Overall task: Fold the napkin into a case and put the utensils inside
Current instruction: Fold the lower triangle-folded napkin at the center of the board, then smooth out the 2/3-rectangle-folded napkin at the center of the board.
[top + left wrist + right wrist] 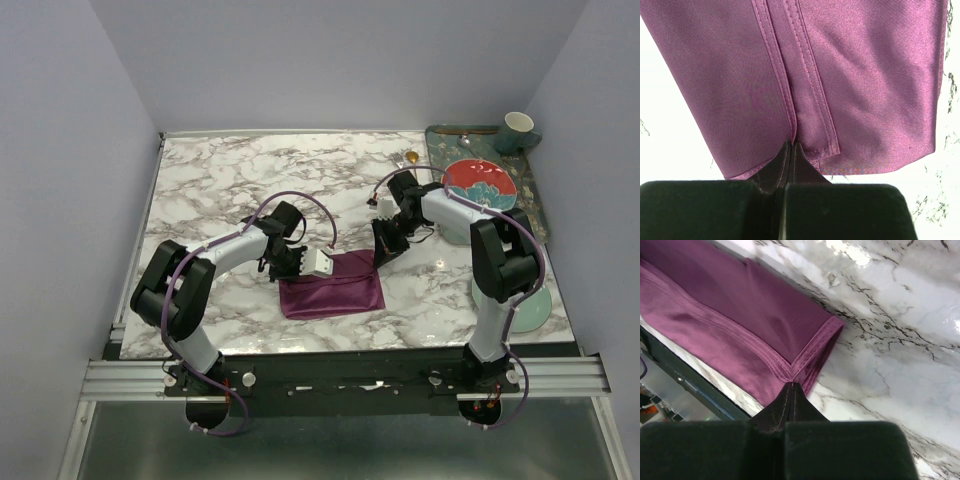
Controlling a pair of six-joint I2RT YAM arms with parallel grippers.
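Observation:
The plum-purple napkin [332, 288] lies folded in layers as a wide rectangle near the table's front middle. My left gripper [292, 262] is at its far left edge. In the left wrist view the gripper [791, 145] is shut on the napkin's [850, 75] stitched hem. My right gripper [386, 246] is at the far right corner. In the right wrist view the gripper [792, 386] is shut on the hemmed corner of the napkin [740, 310]. A small gold spoon end [410, 158] lies at the back, near the tray. I cannot make out the silver fork.
A dark green tray [535, 195] at the back right holds a red patterned plate [480, 180] and a dark green cup [518, 125]. A pale green plate [535, 310] sits at the front right by the right arm's base. The table's front edge runs just below the napkin.

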